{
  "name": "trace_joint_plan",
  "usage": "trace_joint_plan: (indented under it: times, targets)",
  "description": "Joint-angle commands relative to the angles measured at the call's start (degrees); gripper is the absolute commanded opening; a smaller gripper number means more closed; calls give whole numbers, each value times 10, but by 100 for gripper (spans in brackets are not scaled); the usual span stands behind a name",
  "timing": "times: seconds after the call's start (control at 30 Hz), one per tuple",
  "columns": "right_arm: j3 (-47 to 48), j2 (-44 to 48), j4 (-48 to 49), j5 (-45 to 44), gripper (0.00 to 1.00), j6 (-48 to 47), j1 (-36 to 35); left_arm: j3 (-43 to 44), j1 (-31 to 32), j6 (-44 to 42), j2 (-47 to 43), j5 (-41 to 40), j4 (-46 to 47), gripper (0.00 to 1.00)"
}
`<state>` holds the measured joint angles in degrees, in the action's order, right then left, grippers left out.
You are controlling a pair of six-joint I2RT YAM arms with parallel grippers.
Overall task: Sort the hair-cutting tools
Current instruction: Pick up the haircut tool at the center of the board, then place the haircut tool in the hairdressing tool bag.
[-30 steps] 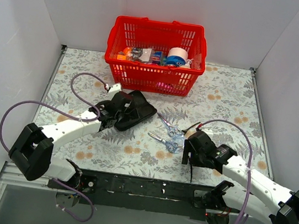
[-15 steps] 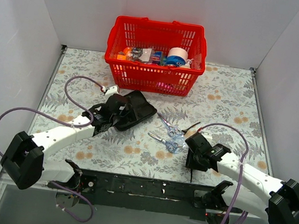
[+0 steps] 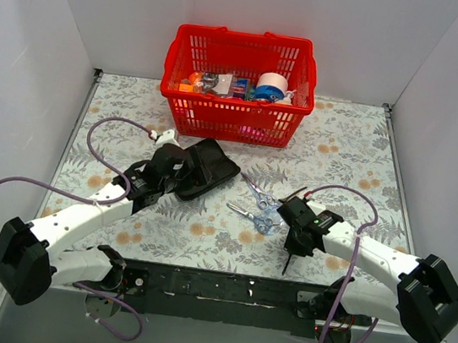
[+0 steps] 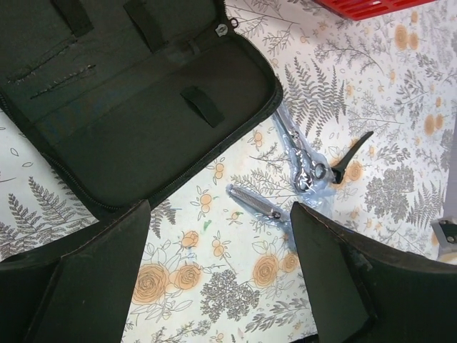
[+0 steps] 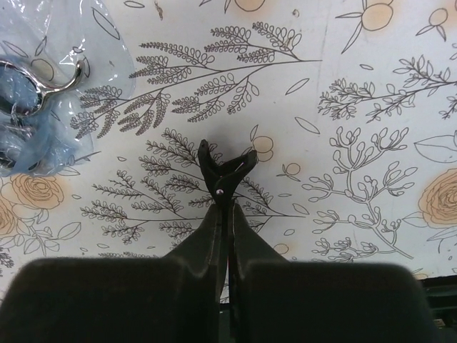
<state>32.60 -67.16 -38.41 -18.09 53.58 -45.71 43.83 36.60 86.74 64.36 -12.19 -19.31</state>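
The right fingers (image 5: 211, 239) squeeze a thin black clip (image 5: 223, 171) near the front edge of the desk (image 5: 357, 107). The left fingers (image 4: 100, 279) are wide apart over the open black pouch (image 4: 143, 121). Two small silver scissors in bluish plastic (image 4: 296, 146) lie beside it. Nothing looks sorted yet.

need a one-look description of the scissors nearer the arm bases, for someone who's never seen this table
From the red basket at the back, come forward past the open black pouch to two silver scissors between the arms. The nearer scissors lies closer to the arm bases, almost level, blades pointing left in the top view; the farther scissors slants with its tip toward the pouch.
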Motion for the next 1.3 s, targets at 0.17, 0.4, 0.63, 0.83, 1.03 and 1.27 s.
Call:
trace_joint_plan:
  times: [0.17,0.4,0.63,0.83,1.03,1.27]
  targets:
    - [78,-46,42,-6,1,134,1,3,1,-18,-49,15,-25,80]
    - [194,-104,7,-33,1,230,1,6,1,-22,-67,26,-39,80]
    - [278,-210,-58,21,1,297,-23,7,1,-23,-93,27,-69,80]
    - [332,-264,-68,-2,1,376,-111,16,1,-17,-123,12,-107,81]
    - [392,-319,-96,-6,1,417,-146,31,1,-17,-146,-8,-150,81]
    - [379,-326,-78,-5,16,437,-153,36,1,-24,-157,-13,-166,83]
